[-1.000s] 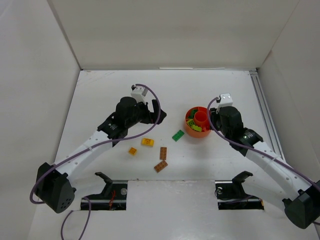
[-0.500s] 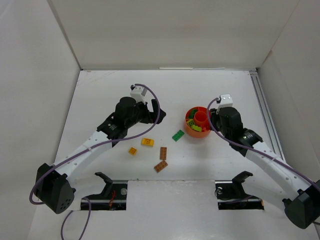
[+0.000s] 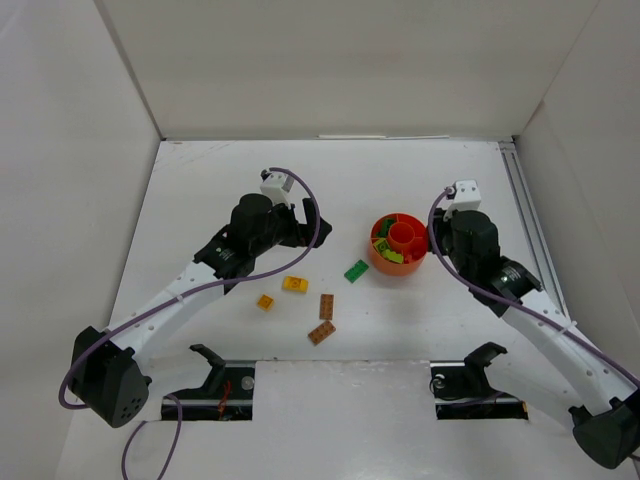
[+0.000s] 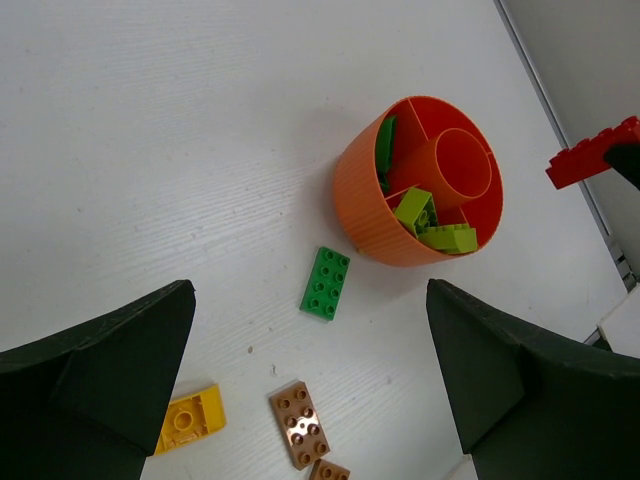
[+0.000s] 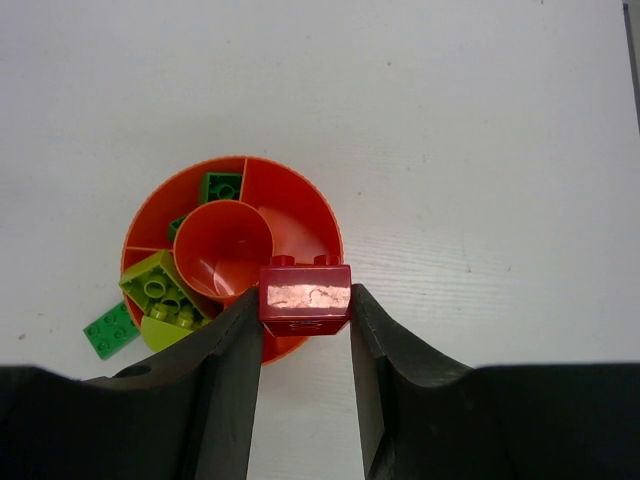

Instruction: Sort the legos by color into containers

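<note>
Placement step in hand: right tool (image 5: 305,312), closed on small red studded plastic brick (image 5: 304,296), hangs over the rim of round orange-red divided plastic bowl (image 5: 334,232). Next move calls for centring above an empty compartment, then releasing. Left tool (image 3: 308,228) stands wide open, empty.

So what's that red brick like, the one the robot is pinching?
The red brick is a small, shiny plastic block with two studs showing on top and a pale, scuffed-looking patch on one side. The right gripper pinches it from both sides. It hangs level in the air above the orange bowl, not inside it.
</note>
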Robot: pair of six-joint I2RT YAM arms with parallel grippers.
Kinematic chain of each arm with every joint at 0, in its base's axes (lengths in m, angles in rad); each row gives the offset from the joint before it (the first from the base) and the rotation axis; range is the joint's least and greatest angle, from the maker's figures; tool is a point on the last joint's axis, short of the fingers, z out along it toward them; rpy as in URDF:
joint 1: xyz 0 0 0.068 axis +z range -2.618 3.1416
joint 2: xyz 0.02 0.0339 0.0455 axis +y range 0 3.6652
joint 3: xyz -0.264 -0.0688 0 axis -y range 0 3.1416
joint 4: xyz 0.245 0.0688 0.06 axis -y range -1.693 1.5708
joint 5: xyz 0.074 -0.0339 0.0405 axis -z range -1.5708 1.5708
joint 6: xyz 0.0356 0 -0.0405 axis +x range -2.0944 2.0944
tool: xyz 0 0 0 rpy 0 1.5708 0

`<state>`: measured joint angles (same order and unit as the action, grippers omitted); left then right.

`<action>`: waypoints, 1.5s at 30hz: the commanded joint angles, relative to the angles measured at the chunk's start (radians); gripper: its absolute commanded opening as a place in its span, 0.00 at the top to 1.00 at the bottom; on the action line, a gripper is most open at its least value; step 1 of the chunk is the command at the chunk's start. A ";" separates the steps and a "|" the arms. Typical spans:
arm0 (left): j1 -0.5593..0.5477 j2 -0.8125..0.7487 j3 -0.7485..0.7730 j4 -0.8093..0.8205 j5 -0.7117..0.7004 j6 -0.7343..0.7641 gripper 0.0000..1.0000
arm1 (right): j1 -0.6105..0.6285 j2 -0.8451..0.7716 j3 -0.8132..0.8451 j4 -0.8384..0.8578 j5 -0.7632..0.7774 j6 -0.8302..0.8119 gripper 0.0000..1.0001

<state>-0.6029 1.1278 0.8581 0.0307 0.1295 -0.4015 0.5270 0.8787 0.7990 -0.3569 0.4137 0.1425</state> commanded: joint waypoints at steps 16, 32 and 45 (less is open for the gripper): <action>0.000 -0.043 0.007 0.012 -0.005 -0.003 0.00 | 0.011 -0.029 0.057 0.016 -0.006 -0.017 0.82; 0.000 -0.053 0.007 -0.006 -0.014 -0.013 0.00 | 0.011 0.013 -0.030 0.038 -0.044 0.031 0.82; 0.000 -0.062 -0.002 -0.037 -0.033 -0.033 0.00 | 0.011 0.040 -0.080 0.088 -0.053 0.031 0.82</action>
<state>-0.6029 1.1065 0.8581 -0.0135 0.1104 -0.4133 0.5274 0.9077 0.7307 -0.3286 0.3664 0.1623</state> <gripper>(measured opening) 0.997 0.422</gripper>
